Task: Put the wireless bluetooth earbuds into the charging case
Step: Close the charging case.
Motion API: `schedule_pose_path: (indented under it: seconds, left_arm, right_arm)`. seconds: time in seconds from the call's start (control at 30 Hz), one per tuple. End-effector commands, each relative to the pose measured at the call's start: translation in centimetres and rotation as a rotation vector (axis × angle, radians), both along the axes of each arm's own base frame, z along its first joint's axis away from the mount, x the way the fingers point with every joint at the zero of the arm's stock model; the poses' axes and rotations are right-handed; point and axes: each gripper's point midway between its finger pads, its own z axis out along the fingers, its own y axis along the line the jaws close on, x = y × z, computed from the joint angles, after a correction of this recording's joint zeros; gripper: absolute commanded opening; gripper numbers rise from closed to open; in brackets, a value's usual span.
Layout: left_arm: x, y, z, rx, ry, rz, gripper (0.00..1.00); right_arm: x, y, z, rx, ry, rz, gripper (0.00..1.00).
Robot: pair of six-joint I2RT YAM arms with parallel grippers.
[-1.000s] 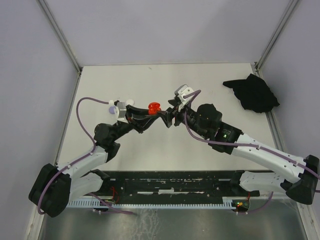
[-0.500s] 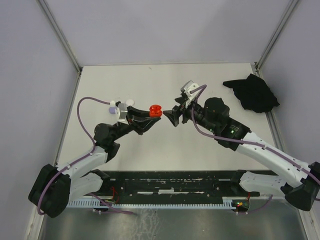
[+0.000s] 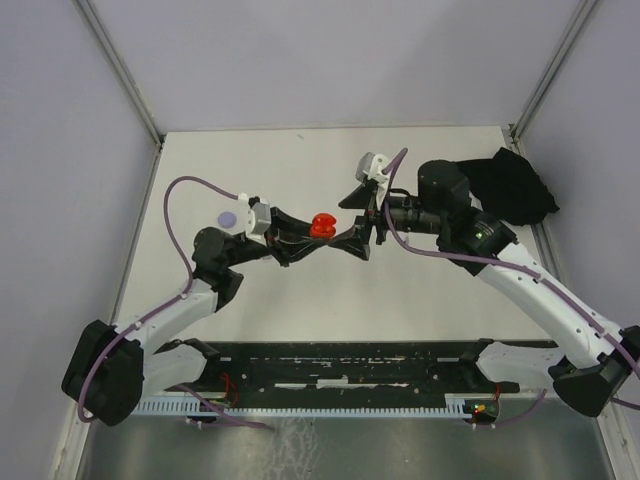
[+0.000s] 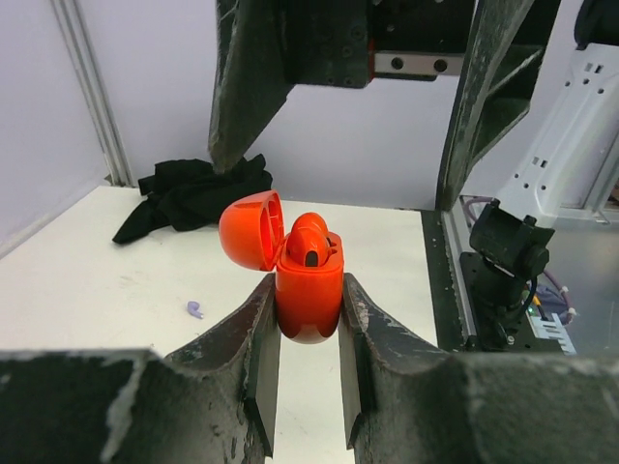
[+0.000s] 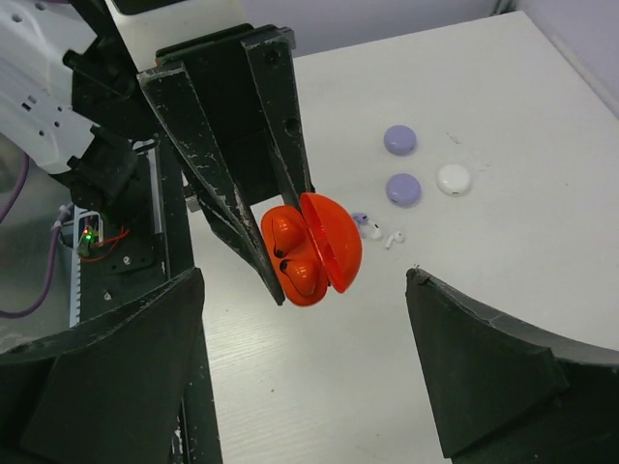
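A: While the jaws of the right gripper are being spread wider than a second ago, what is being changed for the red earbud?

B: It is being left alone in the charging case. A second ago the right fingers were being kept close at the case. Then they were being drawn back, and now they are being brought in again, wide, one on each side and touching nothing. It is being judged that the earbud is already released into its well, so this part of the task is nearly being finished. The lid is not yet being shut.

A: Where is the case being kept, and how is it being pointed?

B: It is being held in the air over the middle of the table, between both arms. It is being clamped at its lower body by the narrow left gripper. Its long axis is being kept upright in the left wrist view, crosswise to the left fingers. The open mouth is being turned toward the right wrist, with the lid being swung away to one side. The earbud's round head is being shown above the rim; whether it is fully seated cannot be told.

A: What is being seen further out?

B: A lilac earbud and a whitish earbud are being left on the table, beside the round discs.
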Motion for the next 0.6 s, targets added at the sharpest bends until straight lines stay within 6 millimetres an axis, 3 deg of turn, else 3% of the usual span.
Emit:
schedule_pose_path:
  seconds: [0.0, 0.23, 0.33, 0.57]
  left_arm:
    - [-0.4, -0.5, 1.5, 0.027, -0.127, -0.06, 0.03]
    - [0.3, -0.8, 1.5, 0.038, -0.127, -0.055, 0.03]
    - [2.2, -0.8, 0.9, 0.045, -0.049, 0.024, 0.03]
    - [3.5, -0.7, -0.7, 0.055, 0.09, 0.078, 0.03]
  right_arm:
    - [-0.6, 0.7, 0.2, -0.023, -0.017, 0.096, 0.93]
    - [-0.5, 1.5, -1.1, -0.044, 0.017, 0.163, 0.93]
    - [-0.9, 1.6, -1.2, -0.043, 0.03, 0.186, 0.91]
    - [-0.9, 1.2, -1.4, -0.049, 0.027, 0.177, 0.9]
